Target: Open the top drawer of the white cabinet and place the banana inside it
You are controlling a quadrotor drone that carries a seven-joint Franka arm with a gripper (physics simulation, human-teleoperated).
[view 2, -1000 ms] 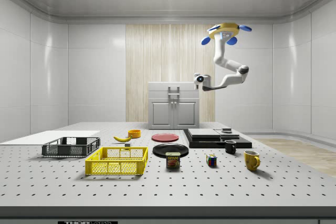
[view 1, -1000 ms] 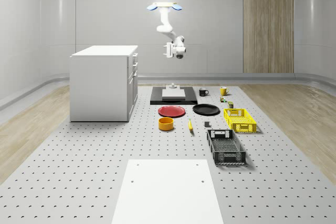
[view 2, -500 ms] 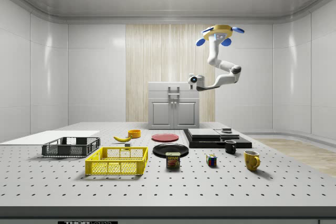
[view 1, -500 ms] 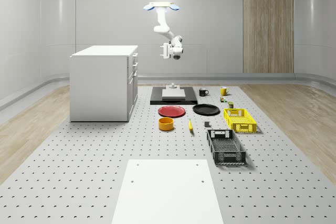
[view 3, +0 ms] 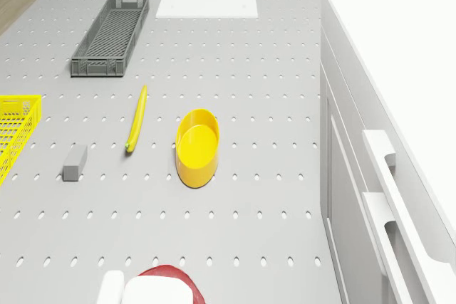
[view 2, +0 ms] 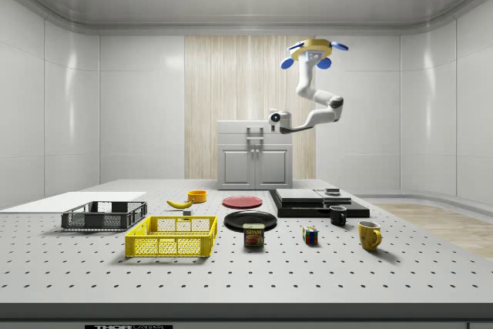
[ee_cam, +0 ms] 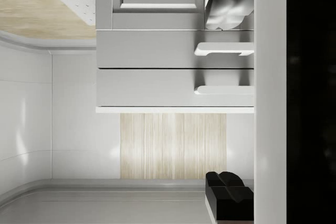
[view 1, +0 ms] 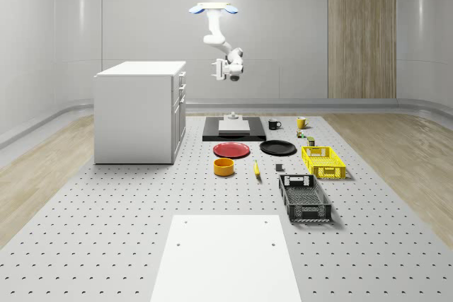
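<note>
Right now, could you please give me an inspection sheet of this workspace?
Surface: grey perforated table, white sheet at its near end.
Job's things: white cabinet, top drawer shut; yellow banana lying on the table beside the yellow bowl.
Clutter: yellow basket, grey crate, red plate, black plate, mugs, tin, cube.
Grippers: gripper in the air, facing the cabinet front; drone hovers beside the cabinet.
Cables: nothing seen.
Surroundings: white walls, wood panel.

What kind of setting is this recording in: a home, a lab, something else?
Most likely a simulated robotics test room, not a home: a perforated grey table fills the floor, bare white wall panels surround it, and test props such as a white cabinet and crates sit on it.
</note>
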